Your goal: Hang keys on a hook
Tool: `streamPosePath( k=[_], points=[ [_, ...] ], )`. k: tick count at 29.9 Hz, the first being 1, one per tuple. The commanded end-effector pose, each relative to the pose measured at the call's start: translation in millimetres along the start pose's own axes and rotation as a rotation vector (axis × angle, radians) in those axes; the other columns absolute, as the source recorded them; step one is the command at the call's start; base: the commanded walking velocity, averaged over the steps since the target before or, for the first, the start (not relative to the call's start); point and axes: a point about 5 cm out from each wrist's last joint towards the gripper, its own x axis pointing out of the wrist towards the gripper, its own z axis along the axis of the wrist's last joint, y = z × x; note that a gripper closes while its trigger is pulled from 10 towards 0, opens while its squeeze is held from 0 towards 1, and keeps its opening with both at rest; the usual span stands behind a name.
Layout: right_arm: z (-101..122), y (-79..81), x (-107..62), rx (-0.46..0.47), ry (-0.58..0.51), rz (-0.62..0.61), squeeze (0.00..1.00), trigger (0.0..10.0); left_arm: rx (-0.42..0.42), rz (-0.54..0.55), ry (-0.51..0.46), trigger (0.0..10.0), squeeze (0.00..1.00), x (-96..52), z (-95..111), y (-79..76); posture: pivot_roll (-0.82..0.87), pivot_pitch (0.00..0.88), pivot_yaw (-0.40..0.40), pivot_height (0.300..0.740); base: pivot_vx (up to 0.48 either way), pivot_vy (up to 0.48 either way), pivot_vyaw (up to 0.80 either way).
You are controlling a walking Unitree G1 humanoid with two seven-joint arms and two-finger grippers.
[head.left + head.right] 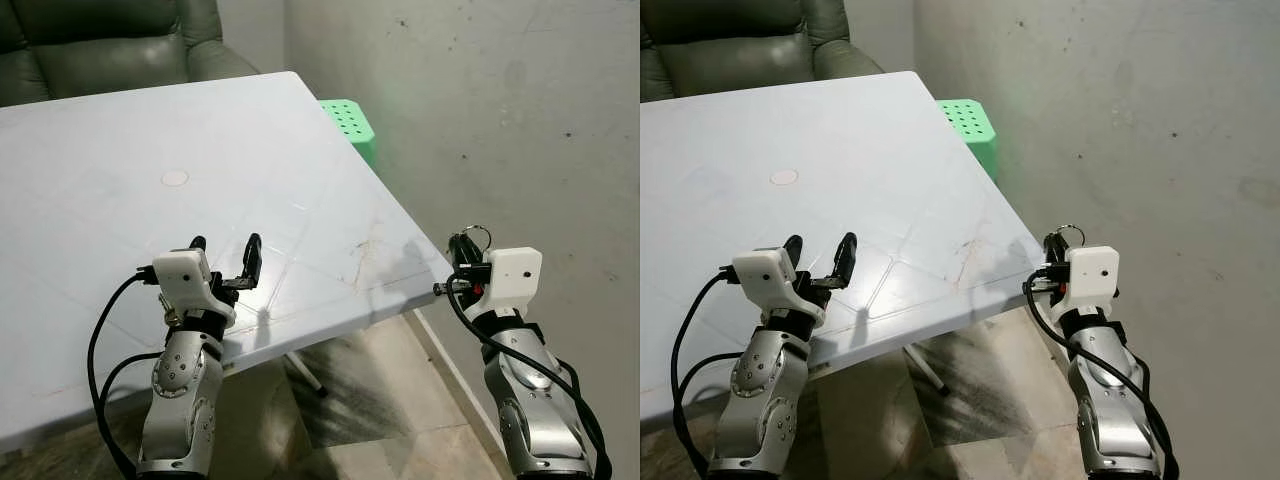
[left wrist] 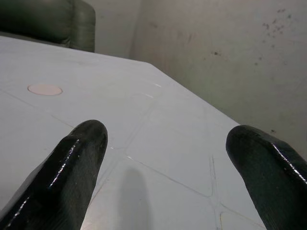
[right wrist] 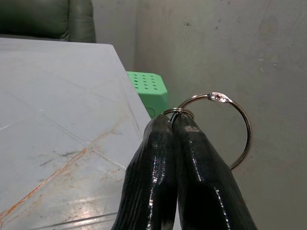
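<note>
Key ring [image 3: 225,129] pinched between the pressed-together fingers [image 3: 192,172] of the right gripper [image 1: 466,246], held up off the table's [image 1: 120,130] right edge, near the grey wall [image 1: 500,100]; right forearm angled upward. Left gripper [image 1: 224,248] raised over the table's near edge, fingers spread, holding nothing. Green stool [image 1: 350,120] beyond the table's far corner, sofa [image 1: 100,45] behind

Pale plastic table [image 1: 300,130], scuffed near its corner; small round disc [image 1: 174,178] on it.
</note>
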Motion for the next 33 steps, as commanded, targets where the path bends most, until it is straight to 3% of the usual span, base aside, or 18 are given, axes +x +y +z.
streamPosePath(
  k=[1, 33],
  points=[
    [3.5, -3.2, 0.4, -0.007, -0.005, -0.012, 0.0, 10.0, -0.004, 0.006, 0.015, 10.0, 0.0, -0.2, -3.3, -0.4, -0.02, 0.08, -0.068, 0.74, 0.0, 0.0, -0.79],
    [1.9, -3.3, 0.7, -0.01, 0.002, -0.008, 0.0, 10.0, -0.005, -0.005, 0.007, 10.0, 0.0, -0.1, -3.3, -1.9, -0.02, 0.059, -0.068, 0.74, 0.0, 0.0, -0.79]
  ],
)
